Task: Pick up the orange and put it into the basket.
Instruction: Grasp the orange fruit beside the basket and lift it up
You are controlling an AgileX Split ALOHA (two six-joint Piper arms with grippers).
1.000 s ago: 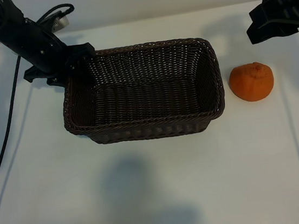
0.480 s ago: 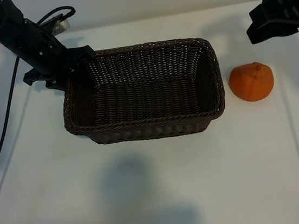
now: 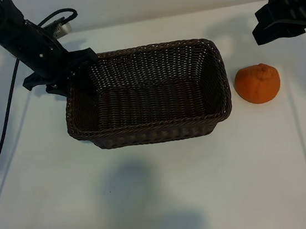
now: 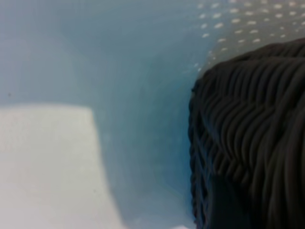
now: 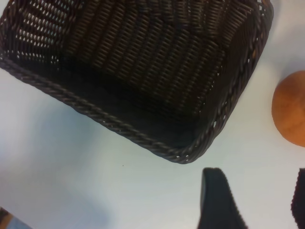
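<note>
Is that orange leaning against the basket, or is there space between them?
Apart. The exterior view shows bare white table between the orange and the basket.

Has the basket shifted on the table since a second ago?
Yes, barely: the basket has edged slightly right, narrowing its gap to the unmoved orange, with the left gripper at its corner.

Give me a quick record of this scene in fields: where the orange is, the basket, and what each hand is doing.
orange: on the table, right of the basket in the exterior view, apart from it
basket: mid-table, nothing visible inside
left hand: at the basket's far left corner, on its rim
right hand: raised above and behind the orange, open, holding nothing
task status: orange not yet picked up
</note>
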